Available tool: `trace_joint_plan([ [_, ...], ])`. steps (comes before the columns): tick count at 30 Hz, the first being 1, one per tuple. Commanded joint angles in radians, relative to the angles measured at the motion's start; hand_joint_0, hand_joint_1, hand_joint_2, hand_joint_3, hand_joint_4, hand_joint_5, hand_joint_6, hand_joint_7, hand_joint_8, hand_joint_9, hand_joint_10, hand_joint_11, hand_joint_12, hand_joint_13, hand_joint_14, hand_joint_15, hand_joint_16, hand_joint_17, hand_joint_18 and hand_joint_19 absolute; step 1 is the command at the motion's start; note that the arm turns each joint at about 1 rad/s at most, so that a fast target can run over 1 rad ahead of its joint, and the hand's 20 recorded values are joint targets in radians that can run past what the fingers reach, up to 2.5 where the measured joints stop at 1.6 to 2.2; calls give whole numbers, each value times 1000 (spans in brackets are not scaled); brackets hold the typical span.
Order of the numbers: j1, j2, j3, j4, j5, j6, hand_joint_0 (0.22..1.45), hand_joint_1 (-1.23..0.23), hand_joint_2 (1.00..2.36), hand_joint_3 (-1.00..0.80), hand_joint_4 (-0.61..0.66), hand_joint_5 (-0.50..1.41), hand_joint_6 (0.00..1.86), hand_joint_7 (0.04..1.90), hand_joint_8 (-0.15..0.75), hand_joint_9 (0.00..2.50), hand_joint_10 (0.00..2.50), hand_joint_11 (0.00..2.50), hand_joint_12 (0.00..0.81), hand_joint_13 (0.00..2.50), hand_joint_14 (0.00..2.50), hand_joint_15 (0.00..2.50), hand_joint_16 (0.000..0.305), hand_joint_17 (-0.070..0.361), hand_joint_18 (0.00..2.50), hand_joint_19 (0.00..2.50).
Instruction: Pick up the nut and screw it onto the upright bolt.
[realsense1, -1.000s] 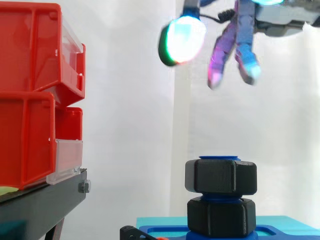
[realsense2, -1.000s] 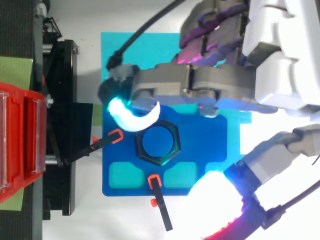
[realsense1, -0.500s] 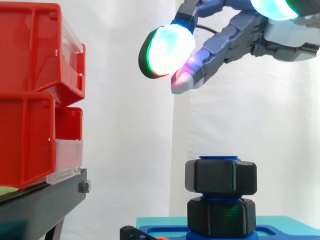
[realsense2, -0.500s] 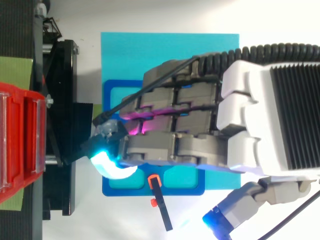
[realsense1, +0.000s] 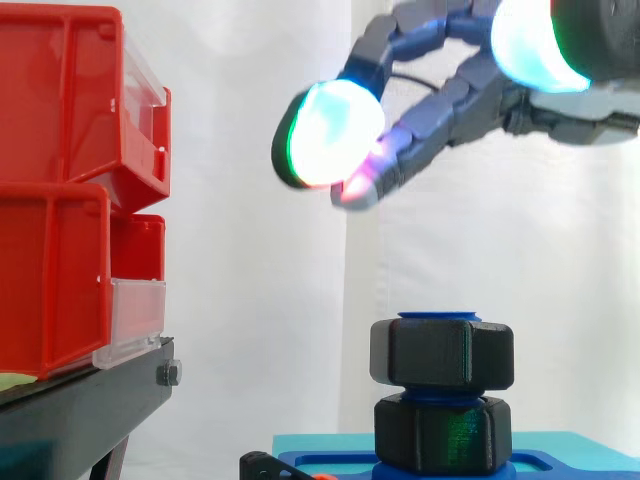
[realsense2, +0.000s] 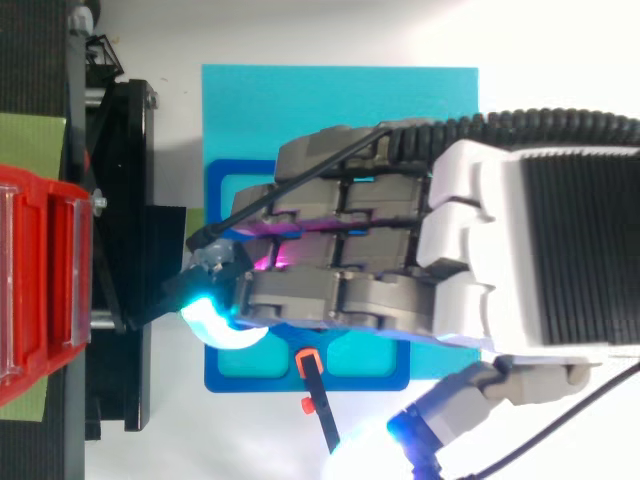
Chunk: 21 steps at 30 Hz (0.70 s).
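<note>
Hand (realsense2: 480, 260) comes in from the right edge, palm down, fingers (realsense2: 330, 250) laid out straight to the left over the blue fixture plate (realsense2: 225, 375), covering most of it. One fingertip pad (realsense2: 222, 330) glows cyan-white at the plate's left edge, near the black stand (realsense2: 125, 150). Thumb (realsense2: 450, 420) sits apart at the bottom, tip glowing blue-white. Plate lies on a cyan mat (realsense2: 330, 95). Black pin with orange collar (realsense2: 318, 400) sticks out from the plate's lower edge. Red bins (realsense2: 40, 280) at far left.

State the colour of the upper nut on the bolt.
The upper nut is black, clearest in the side view.
</note>
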Motion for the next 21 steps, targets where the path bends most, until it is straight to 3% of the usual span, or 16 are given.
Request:
trace_joint_plan([
  [1, 1, -22, 1, 0, 5, 9, 452, -448, 1000, -500, 146, -152, 502, 768, 262, 792, 3, 97, 369, 598, 5, 122, 49, 111, 423, 360],
  [7, 4, -28, 1, -6, 5, 10, 453, -444, 1000, -500, 159, -144, 503, 780, 265, 794, 4, 99, 372, 594, 5, 127, 49, 111, 418, 362],
  [15, -7, -28, -1, -79, -13, 10, 450, -427, 1000, -500, 164, -140, 503, 802, 273, 789, 5, 101, 380, 584, 4, 118, 51, 114, 413, 349],
  [21, -8, -28, -1, -86, -8, -13, 446, -413, 1000, -500, 171, -134, 503, 808, 281, 790, 2, 90, 384, 553, 3, 87, 47, 105, 349, 265],
])
